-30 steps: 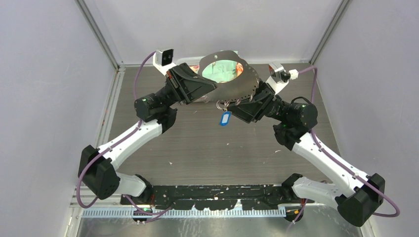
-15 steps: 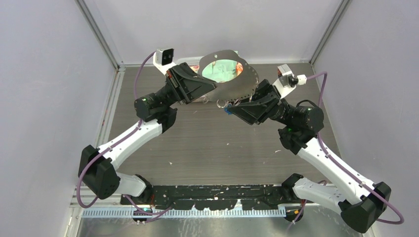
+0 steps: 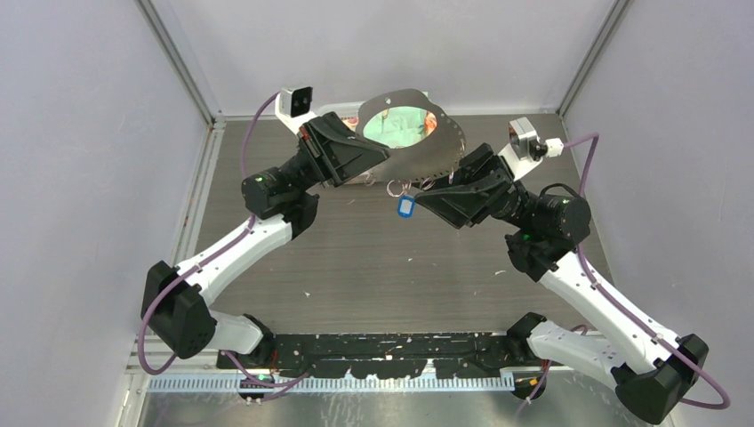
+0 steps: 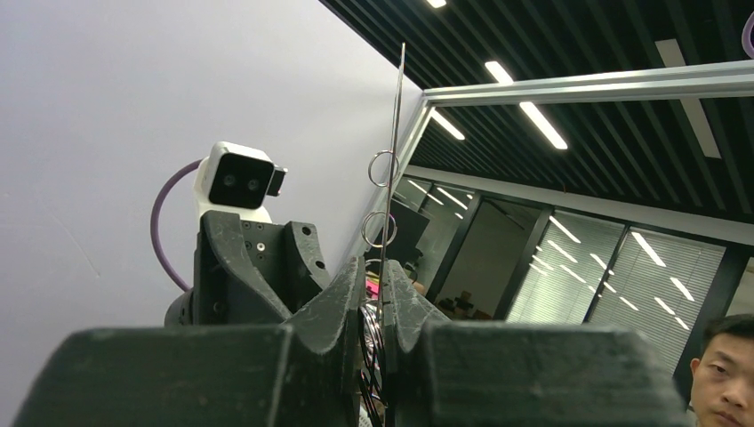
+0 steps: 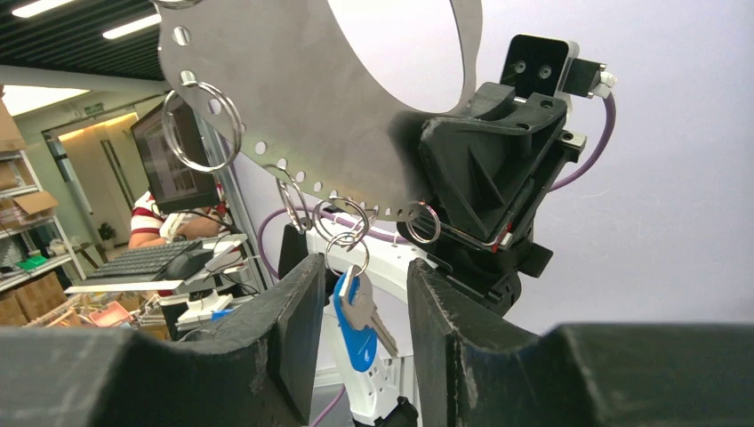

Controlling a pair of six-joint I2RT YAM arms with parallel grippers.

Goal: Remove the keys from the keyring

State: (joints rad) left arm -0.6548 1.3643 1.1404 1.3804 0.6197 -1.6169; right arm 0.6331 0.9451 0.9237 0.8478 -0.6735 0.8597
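While left tool pinches the keyring rim, holding it upright above the tabletop, right tool sits spread either side of the keys dangling off its lower edge. Grasp step; next probably: close on keys, then work them free.

The overhead view looks down on the desk; both wrist views look up, close, sharing the flat grey ring-shaped metal plate.
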